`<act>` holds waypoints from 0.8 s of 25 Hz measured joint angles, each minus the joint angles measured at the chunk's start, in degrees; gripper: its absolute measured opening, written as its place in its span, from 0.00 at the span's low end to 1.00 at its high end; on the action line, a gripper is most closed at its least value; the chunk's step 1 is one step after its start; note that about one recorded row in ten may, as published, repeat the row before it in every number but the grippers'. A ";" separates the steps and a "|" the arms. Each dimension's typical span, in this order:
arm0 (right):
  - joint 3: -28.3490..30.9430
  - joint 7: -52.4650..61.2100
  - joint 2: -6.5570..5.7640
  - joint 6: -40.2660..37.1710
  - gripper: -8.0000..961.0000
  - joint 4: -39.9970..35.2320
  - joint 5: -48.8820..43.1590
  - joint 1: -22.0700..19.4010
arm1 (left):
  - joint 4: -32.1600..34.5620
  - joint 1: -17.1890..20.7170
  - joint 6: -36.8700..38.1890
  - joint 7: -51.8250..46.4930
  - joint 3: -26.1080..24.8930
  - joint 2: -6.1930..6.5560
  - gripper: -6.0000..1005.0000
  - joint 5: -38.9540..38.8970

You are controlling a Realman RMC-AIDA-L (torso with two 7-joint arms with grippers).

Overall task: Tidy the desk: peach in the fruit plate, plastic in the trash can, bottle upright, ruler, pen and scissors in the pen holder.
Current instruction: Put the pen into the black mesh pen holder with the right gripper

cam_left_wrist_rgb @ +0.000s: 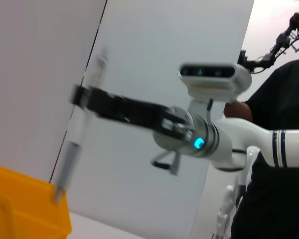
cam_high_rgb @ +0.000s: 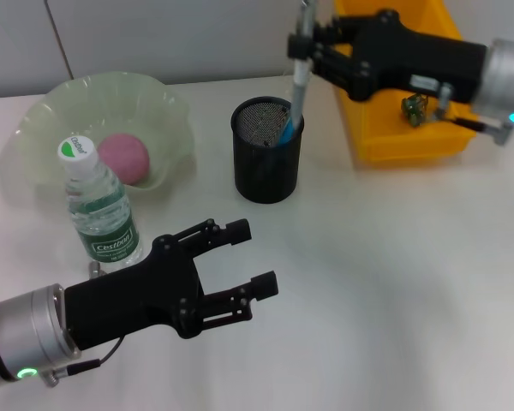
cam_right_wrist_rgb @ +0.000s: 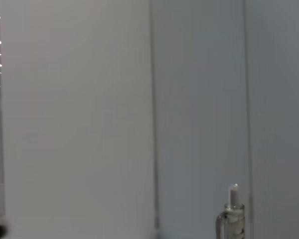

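The right claw (cam_high_rgb: 304, 44) is clamped on the pen (cam_high_rgb: 298, 73), which hangs nearly upright with its long axis pointing straight down into the pen holder (cam_high_rgb: 266, 150). Its lower tip is still in the air, well above the holder's rim on the side toward the trash can (cam_high_rgb: 394, 128), with something light blue already standing in the cup (probably the scissors, though I cannot tell for sure). The drop looks to turn on the tip going inside the rim.

The left claw (cam_high_rgb: 240, 270) hovers wide open and empty over the tabletop (cam_high_rgb: 394, 282), on the side of the holder away from the trash can, just beside the upright bottle (cam_high_rgb: 98, 210). The peach (cam_high_rgb: 122, 157) lies in the fruit plate (cam_high_rgb: 47, 111).
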 joint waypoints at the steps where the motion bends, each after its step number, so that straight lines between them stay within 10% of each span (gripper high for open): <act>1: -0.10 -0.64 0.42 1.45 0.18 -0.25 0.00 0.29 | 0.00 0.00 0.00 0.00 0.00 0.00 0.81 0.00; 20: -9.25 -3.69 1.60 21.34 0.18 4.13 0.66 6.45 | -0.62 -0.13 -2.57 -4.15 0.15 -0.03 0.81 1.80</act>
